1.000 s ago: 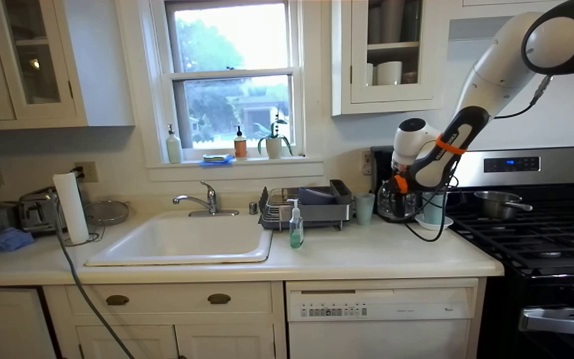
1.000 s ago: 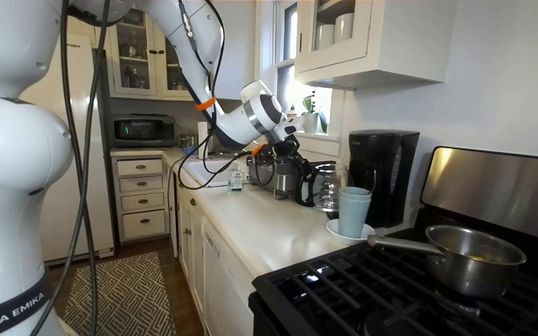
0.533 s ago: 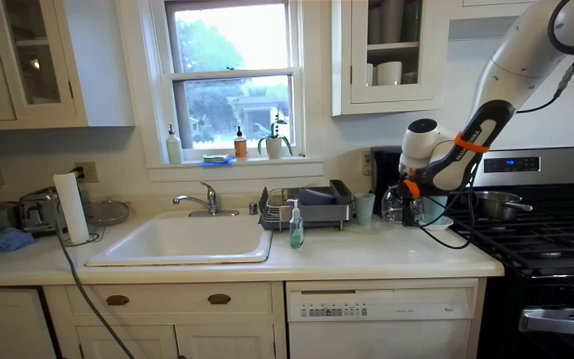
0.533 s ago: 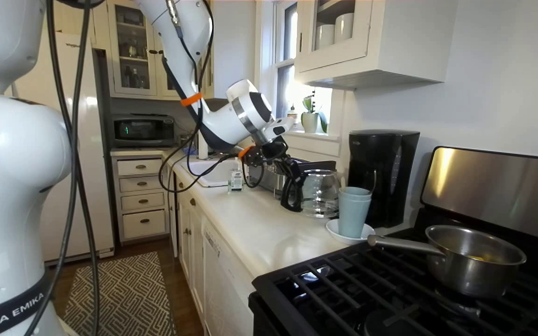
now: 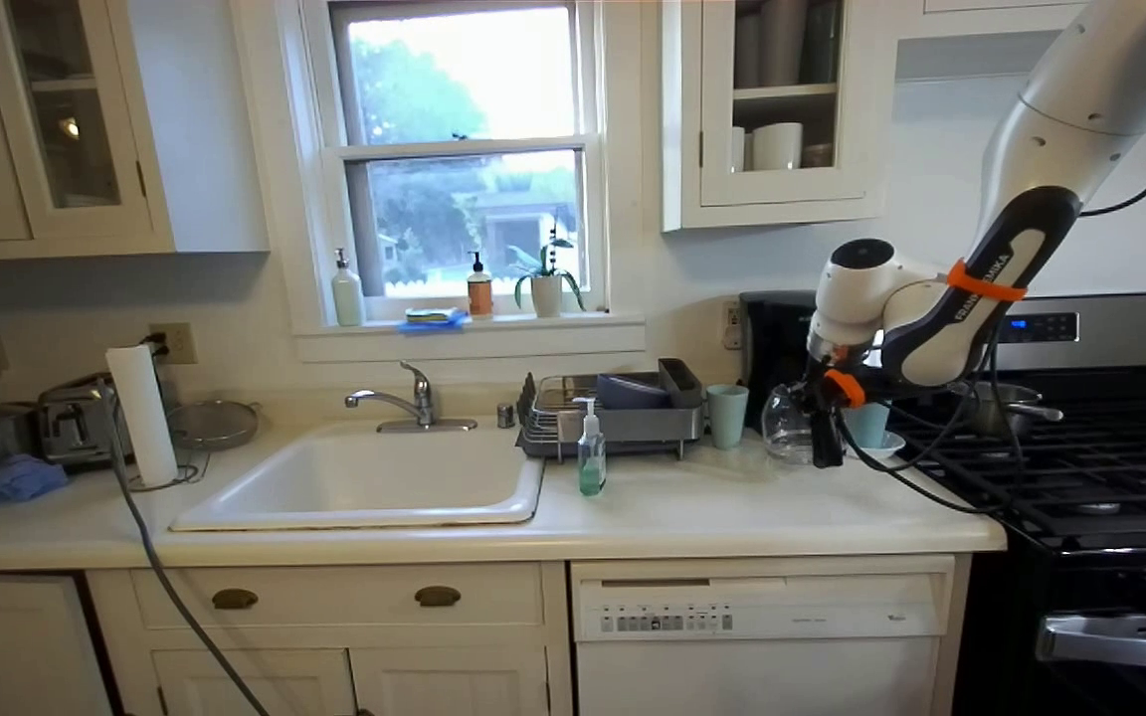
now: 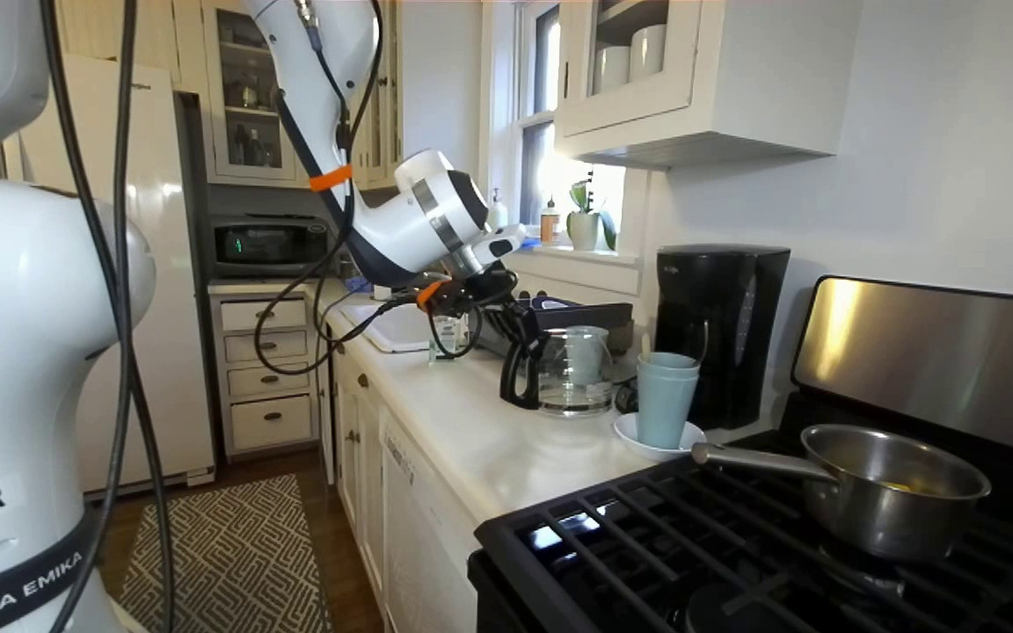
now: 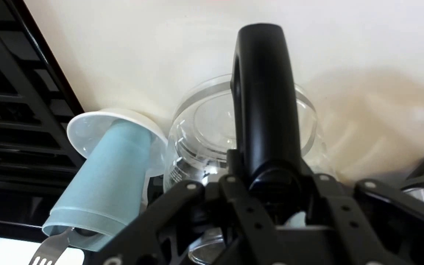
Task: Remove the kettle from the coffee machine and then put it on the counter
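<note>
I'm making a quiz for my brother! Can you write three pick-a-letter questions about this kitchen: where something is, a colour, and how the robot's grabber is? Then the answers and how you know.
1. Where is the saucepan?
A. In the sink
B. On the stove
C. On the windowsill

2. What colour are the stacked cups?
A. Red
B. Yellow
C. Light blue

3. How is the gripper?
A. Shut on the handle of the glass coffee pot
B. Shut on a cup
C. Wide open

1 B: both exterior views show it there.
2 C: the wrist view shows their pale blue sides.
3 A: in the wrist view its fingers clamp the handle from both sides.
</note>
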